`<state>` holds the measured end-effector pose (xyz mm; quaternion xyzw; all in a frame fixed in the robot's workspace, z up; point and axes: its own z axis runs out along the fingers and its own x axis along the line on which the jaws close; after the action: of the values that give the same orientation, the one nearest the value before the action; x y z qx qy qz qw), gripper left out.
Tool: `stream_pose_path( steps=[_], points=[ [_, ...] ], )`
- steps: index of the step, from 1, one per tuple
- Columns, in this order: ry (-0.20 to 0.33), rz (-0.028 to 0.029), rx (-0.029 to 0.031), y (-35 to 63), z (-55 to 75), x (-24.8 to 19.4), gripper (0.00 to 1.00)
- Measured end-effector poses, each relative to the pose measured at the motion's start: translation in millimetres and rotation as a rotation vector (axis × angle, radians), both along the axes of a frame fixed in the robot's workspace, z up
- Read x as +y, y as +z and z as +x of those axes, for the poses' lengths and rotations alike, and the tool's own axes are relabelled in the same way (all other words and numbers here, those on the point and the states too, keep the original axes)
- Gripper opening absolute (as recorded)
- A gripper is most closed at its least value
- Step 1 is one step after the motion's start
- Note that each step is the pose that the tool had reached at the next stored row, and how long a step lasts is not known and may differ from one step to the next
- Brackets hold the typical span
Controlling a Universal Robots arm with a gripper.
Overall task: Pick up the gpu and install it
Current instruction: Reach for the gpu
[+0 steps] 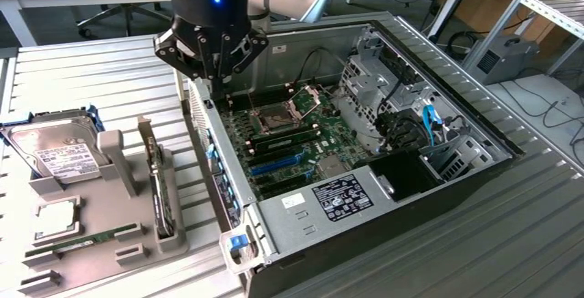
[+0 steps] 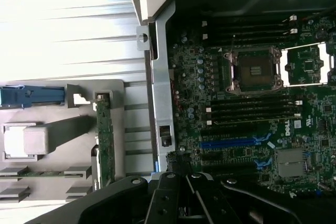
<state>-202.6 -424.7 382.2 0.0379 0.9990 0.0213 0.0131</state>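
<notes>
The gpu [image 1: 163, 195] is a thin dark card standing on its edge in a slot of the grey holder [image 1: 119, 168], with its silver bracket at the far end. The wrist view looks down on the gpu's [image 2: 105, 135] narrow green edge. My gripper [image 1: 215, 78] hangs shut and empty above the open computer case's wall [image 1: 215, 154], on the side facing the holder. It is well above the card and off toward the case. In the wrist view the gripper's black linkages [image 2: 189, 198] lie over that wall. The motherboard [image 1: 292, 141] has blue expansion slots [image 1: 273, 165].
The holder also carries a silver hard drive [image 1: 57, 149], a processor chip [image 1: 57, 219] and a green RAM stick [image 1: 82, 241]. Inside the case are an open processor socket [image 2: 257, 69], a power supply [image 1: 338, 199] and drive bays with cables [image 1: 401, 120].
</notes>
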Motion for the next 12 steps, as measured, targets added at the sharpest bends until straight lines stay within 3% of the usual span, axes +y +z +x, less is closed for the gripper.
stream_pose_path(
  steps=[12],
  points=[
    [0.000,-0.0003,0.0000,-1.2,-6.0,-0.1,0.11]
  ],
)
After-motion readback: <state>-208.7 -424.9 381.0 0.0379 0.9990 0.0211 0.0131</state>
